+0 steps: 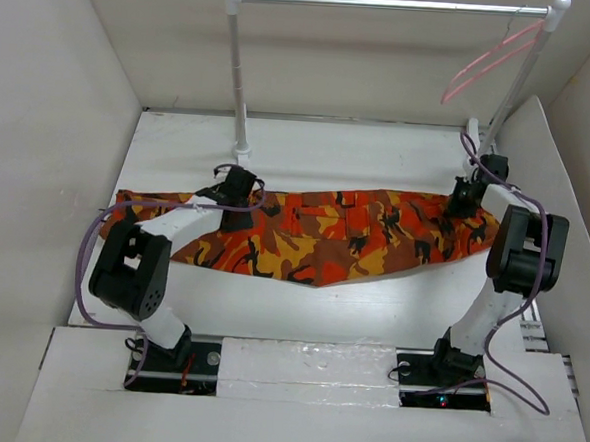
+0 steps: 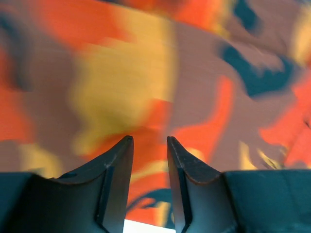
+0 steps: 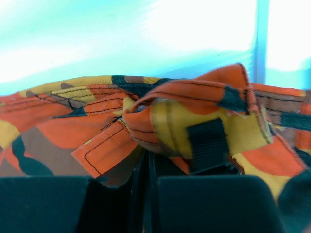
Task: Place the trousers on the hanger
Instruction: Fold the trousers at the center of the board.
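- Fingers (image 2: 114,174) of the left gripper (image 2: 149,141) are spread a little, with blurred camouflage cloth right under them and nothing between them.
- Over on the right gripper (image 3: 146,184), the jaws are pressed together, right by a bunched fold of the trousers (image 1: 344,234) beside the black strap (image 3: 208,143).
- Trousers lie stretched flat across the white table (image 1: 379,151), with one gripper near the right end and the other left of the middle.
- At the back, the pink hanger (image 1: 482,64) dangles from the right end of the silver rail (image 1: 388,2), well apart from the cloth.
- Plain white walls (image 1: 63,87) box it all in.
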